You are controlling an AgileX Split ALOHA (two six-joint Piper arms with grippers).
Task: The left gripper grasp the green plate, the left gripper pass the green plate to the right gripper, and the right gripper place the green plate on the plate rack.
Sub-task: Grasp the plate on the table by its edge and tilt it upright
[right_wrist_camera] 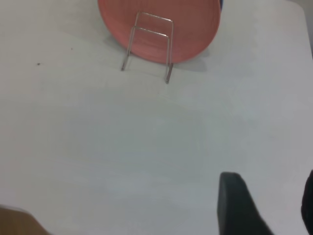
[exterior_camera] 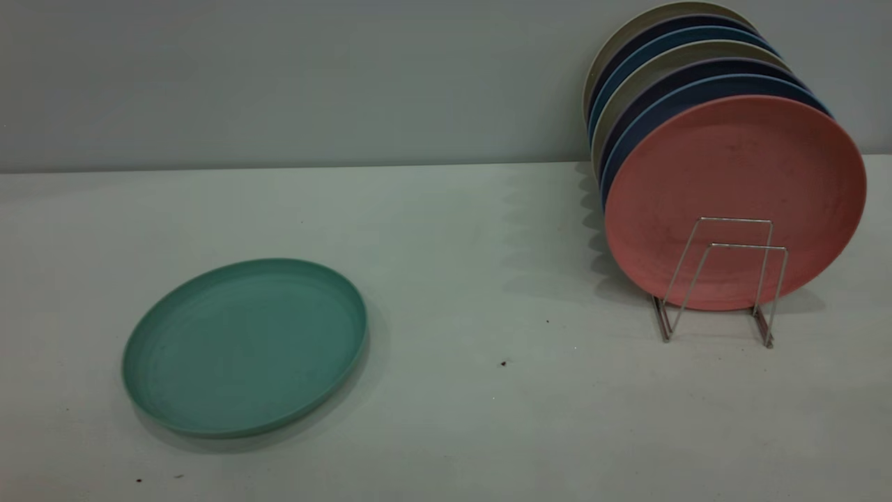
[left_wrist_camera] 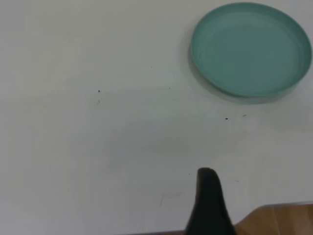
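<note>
green plate (exterior_camera: 244, 346) flat, left hand (left_wrist_camera: 209, 205) apart

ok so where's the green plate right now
The round teal-green plastic plate lies flat on the white table at the exterior view's left, well apart from the silver wire plate rack and its salmon-pink plate at the right.

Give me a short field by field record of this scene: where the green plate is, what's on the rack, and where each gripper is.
green plate: flat on the table, left side, untouched
plate rack: right side, two front loops free
racked plates: upright row, pink plate frontmost
left gripper: back from the green plate, holding nothing
right gripper: open, back from the rack, holding nothing
</note>
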